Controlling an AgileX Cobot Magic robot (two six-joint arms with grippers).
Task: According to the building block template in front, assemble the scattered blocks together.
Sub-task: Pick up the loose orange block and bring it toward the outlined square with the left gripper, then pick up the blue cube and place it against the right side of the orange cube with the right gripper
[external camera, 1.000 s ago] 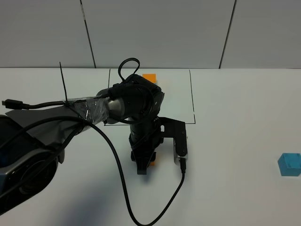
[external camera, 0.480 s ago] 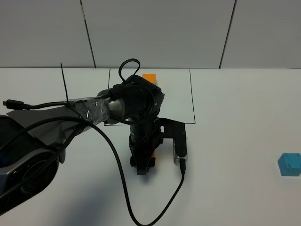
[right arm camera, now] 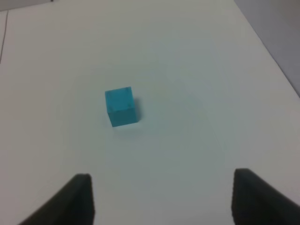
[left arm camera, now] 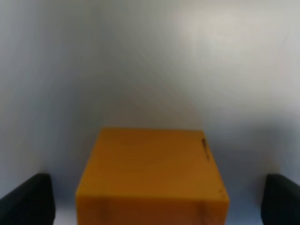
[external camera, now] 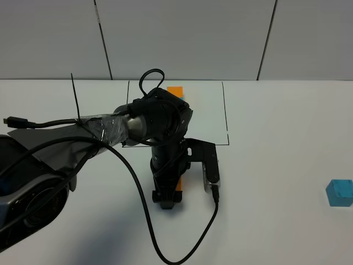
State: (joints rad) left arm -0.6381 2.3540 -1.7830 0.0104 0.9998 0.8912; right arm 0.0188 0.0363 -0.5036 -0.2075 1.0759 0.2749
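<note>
Setting: We look down on a white table point(external camera: 276, 154) with a grey panelled wall point(external camera: 193, 38) behind it.
Template: The template point(external camera: 175, 91) sits at the far side of the table, inside a thin black outline point(external camera: 225, 110). We can make out its orange half; the part beside it is mostly hidden by the arm.
Left arm: The dark left arm point(external camera: 110, 130) reaches in from the left to the middle of the table.
Left gripper: The left gripper point(external camera: 166, 197) points down at the table just in front of the outline. Its fingers point(left arm camera: 28, 201) are spread wide and grip nothing.
Orange cube: The orange cube point(left arm camera: 152, 178) rests on the table between those fingers. In the left wrist view we see bare table on each side of it.
Teal cube: The teal cube point(right arm camera: 122, 107) lies alone near the right edge of the table, well apart from the orange cube and the template.
Right gripper: We see the right gripper point(right arm camera: 164, 199) only in its own wrist view. Its fingers point(right arm camera: 77, 197) stand wide apart with nothing between them, and the teal cube lies ahead of them, untouched.
Cable: A black cable point(external camera: 140, 210) loops over the table beside the left gripper.
</note>
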